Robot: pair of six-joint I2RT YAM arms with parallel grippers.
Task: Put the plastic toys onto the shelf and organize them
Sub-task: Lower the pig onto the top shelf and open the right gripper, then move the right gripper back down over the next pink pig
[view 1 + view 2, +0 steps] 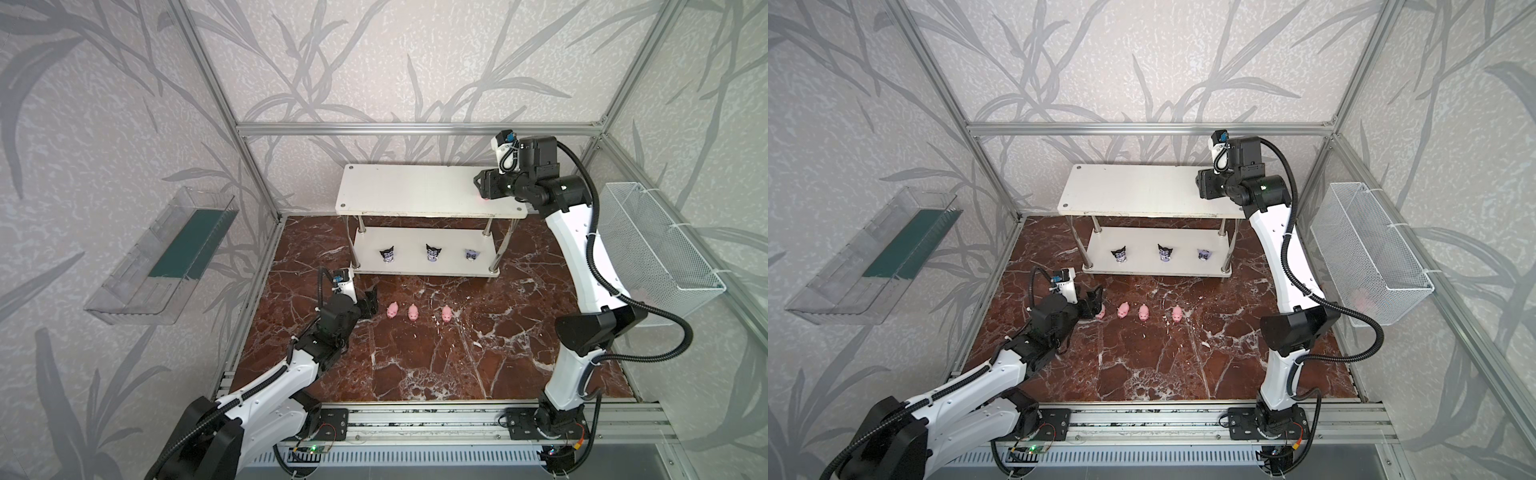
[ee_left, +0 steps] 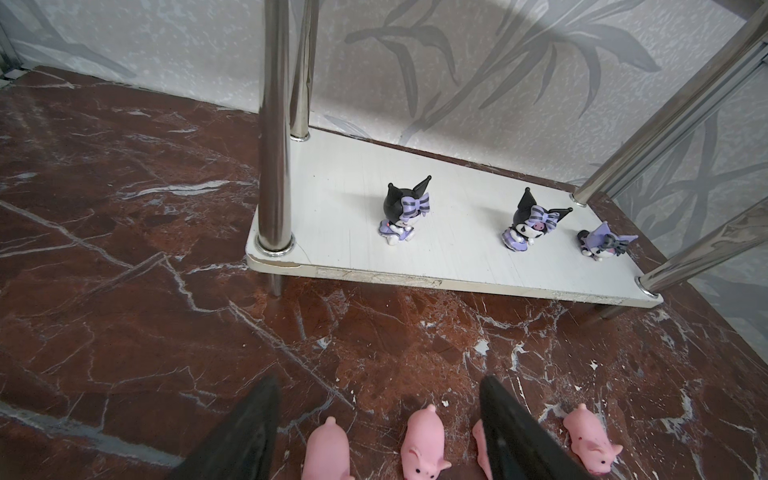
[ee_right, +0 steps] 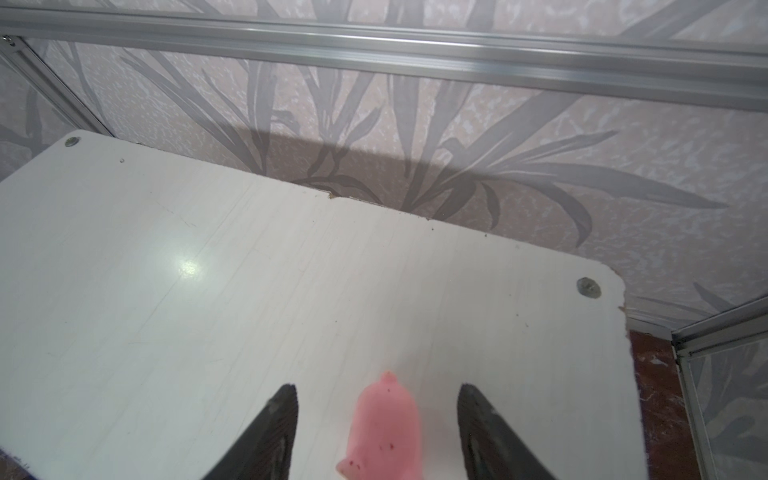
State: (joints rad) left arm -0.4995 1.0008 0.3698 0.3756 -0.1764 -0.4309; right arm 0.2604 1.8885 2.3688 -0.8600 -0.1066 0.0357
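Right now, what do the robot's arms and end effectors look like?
The left arm and right arm have smooth white shells with chunky black joints. Black ribbed hoses loop alongside them. The left end effector and right end effector each end in two dark, pointed, wedge-shaped fingers.

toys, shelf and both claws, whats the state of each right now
shelf: upright, two boards
top pig: resting free on top board
floor pigs: four in a row, not shelved
horned figurines: three in a row on lower board
left claw: open, by the floor pigs
right claw: open, straddling top pig, not touching
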